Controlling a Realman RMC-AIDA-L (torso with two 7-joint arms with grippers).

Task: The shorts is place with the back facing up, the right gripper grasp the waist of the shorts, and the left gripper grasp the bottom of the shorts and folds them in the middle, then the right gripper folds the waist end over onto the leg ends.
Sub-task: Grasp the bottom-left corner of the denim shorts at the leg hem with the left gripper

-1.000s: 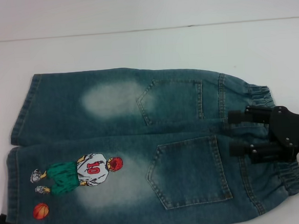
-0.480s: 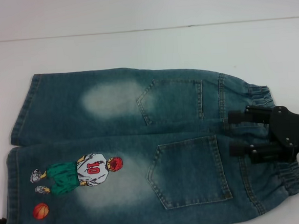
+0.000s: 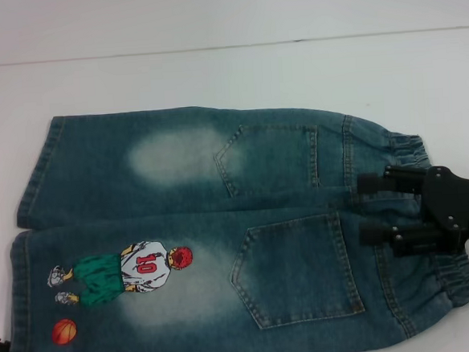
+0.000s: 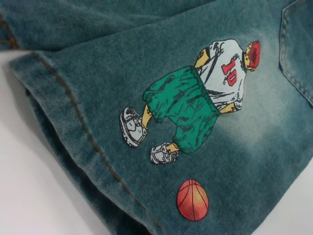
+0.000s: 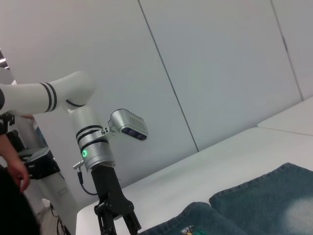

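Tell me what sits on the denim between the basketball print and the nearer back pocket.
Head view: the cartoon player print lies between the basketball print and the nearer back pocket, along with a pale bleached patch.

You can read one thing only: the red number 10 on the cartoon player's white jersey. That player is printed on the shorts, just beside the orange ball print.

Left gripper above table edge; shorts beside.
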